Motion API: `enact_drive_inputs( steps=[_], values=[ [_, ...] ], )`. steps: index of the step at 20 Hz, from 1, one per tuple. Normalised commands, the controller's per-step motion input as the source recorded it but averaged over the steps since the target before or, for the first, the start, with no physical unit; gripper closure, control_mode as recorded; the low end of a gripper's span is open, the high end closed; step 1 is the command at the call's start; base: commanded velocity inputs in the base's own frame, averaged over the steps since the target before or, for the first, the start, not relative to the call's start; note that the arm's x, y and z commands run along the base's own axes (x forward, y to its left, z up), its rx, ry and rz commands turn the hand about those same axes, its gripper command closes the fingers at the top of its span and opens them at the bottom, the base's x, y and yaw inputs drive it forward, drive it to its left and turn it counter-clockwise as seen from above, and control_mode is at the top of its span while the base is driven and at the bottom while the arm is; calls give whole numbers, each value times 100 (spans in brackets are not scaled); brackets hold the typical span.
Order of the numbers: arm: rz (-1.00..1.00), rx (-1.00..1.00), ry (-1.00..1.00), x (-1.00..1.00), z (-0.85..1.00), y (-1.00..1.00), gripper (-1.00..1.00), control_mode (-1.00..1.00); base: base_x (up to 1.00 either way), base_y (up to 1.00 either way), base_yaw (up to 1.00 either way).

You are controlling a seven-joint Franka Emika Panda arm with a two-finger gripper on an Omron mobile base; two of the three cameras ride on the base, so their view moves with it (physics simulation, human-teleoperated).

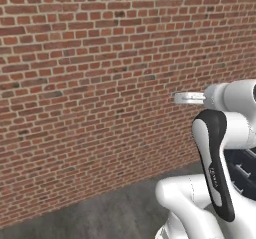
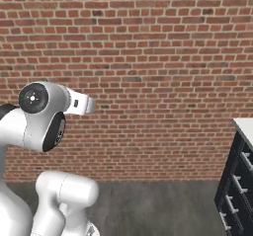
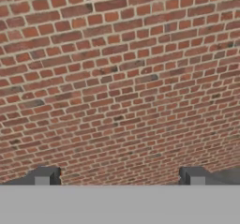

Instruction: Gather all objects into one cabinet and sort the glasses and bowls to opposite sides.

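White arm with dark joints [image 1: 215, 168] is standing folded upright over the base, hand pointing level at the red brick wall [image 1: 90, 83]. Two-finger gripper [image 3: 119, 177] is sitting wide open with nothing between the fingers; in the hand view both dark fingertips [image 3: 45, 175] are poking up far apart against plain brick. In the left base view the pale hand is sticking out left of the upper arm, well short of the wall. Grey concrete floor [image 1: 110, 213] is running along the foot of the wall. Dark charcoal drawer unit with silver bar handles [image 2: 237, 190] is showing at the right edge of the right base view, carrying a pale counter [image 2: 245, 127] top; it's also peeking in behind the arm in the left base view. Can't tell where the mugs, black bowl or wall cabinet are from these views.
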Motion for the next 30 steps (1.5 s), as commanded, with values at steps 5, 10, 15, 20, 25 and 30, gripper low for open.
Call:
enact_drive_inputs(
  steps=[5, 10, 15, 20, 25, 30],
  values=[
    [0, 0, 0, 0, 0, 0, -100, 100, -16, -15, -45],
    [0, 0, 0, 0, 0, 0, -100, 100, -10, -3, -46],
    [0, 0, 0, 0, 0, 0, -100, 100, 0, 0, -19],
    [0, 0, 0, 0, 0, 0, -100, 100, -1, 1, -3],
    [0, 0, 0, 0, 0, 0, -100, 100, 0, 0, -37],
    [0, 0, 0, 0, 0, 0, -100, 100, 0, 0, -39]
  ],
)
